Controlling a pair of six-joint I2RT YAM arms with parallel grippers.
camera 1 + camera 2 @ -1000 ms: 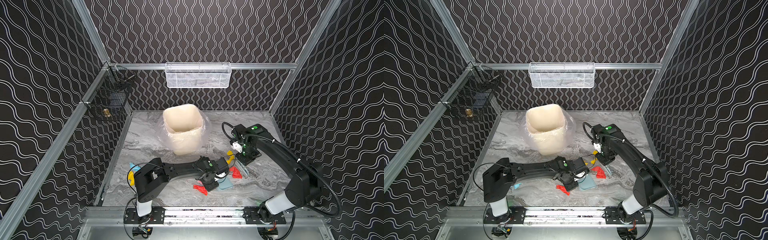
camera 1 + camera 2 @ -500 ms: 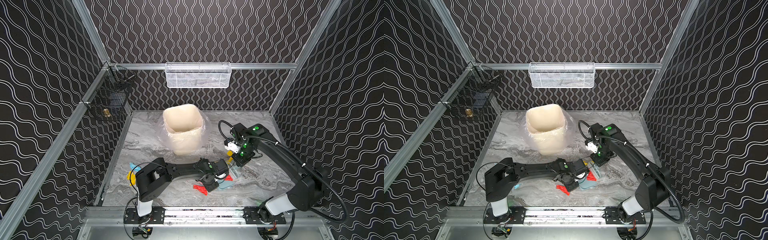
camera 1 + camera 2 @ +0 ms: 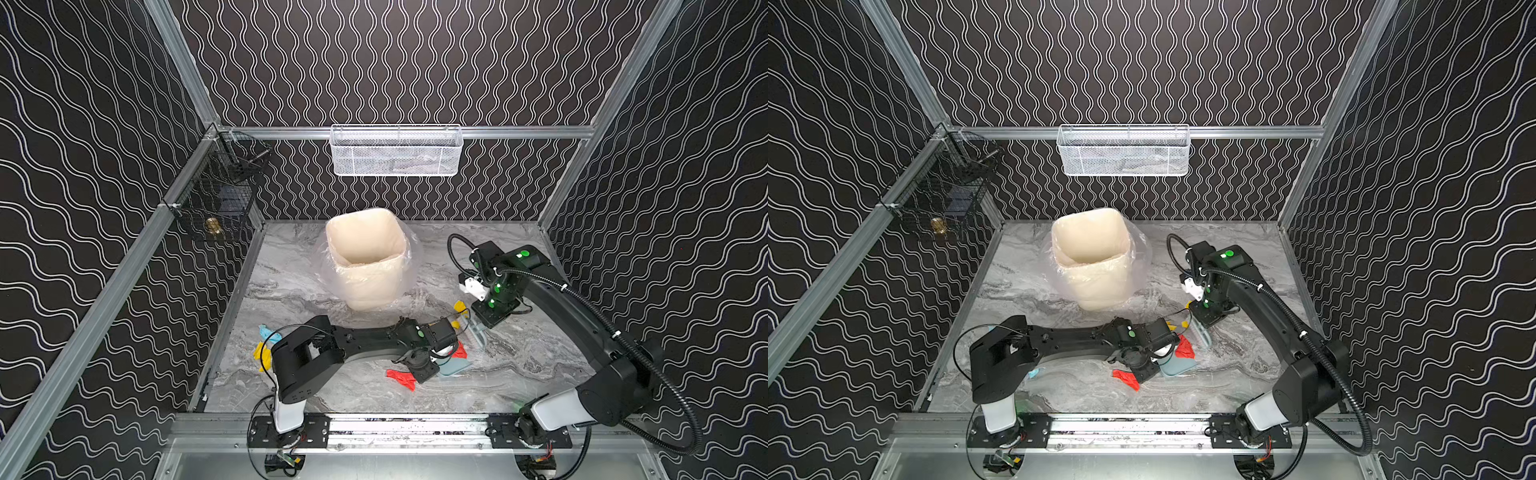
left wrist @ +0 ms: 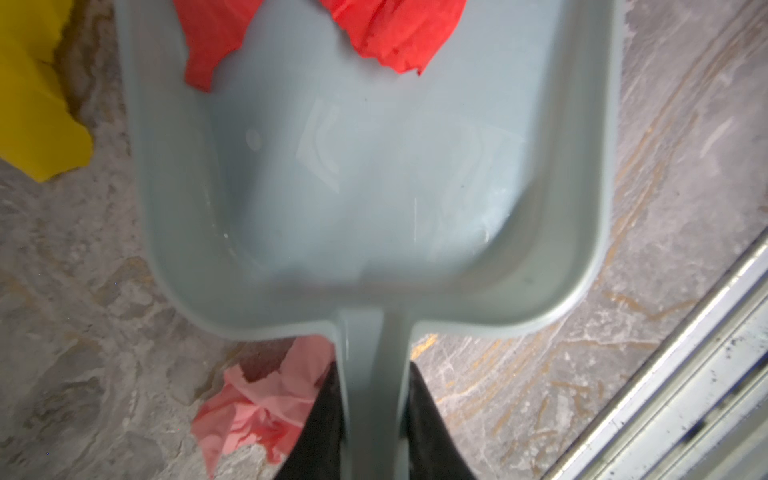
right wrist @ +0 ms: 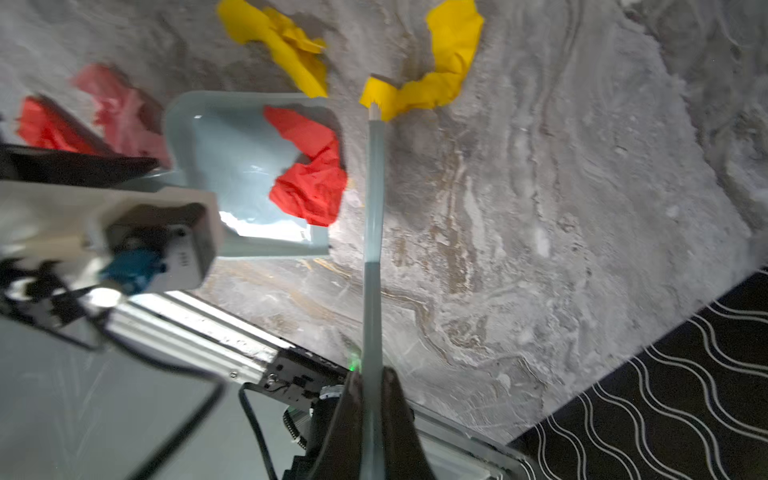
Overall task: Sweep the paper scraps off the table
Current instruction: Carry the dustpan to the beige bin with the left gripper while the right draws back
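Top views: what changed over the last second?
The right gripper, shut on the brush, swept leftward and pushed a red scrap onto the dustpan mouth. The left gripper kept the dustpan handle clamped in place; the bin and the front red scrap stayed put.

The left arm (image 3: 365, 347) is stretched out low from its base at the near left, with the forearm laid almost flat and directed to the right. Its wrist is turned so that the left gripper (image 3: 424, 369) is pointed almost straight down. In the left wrist view the two black fingers (image 4: 320, 419) are seen clamped on the handle of the dustpan (image 4: 374, 166). The right arm (image 3: 582, 324) is raised from its base at the near right, bent at the elbow and reached toward the far left. The right gripper (image 3: 490, 318) is pointed steeply downward, and its fingers are pressed tight on the thin handle of the brush (image 5: 372, 208).
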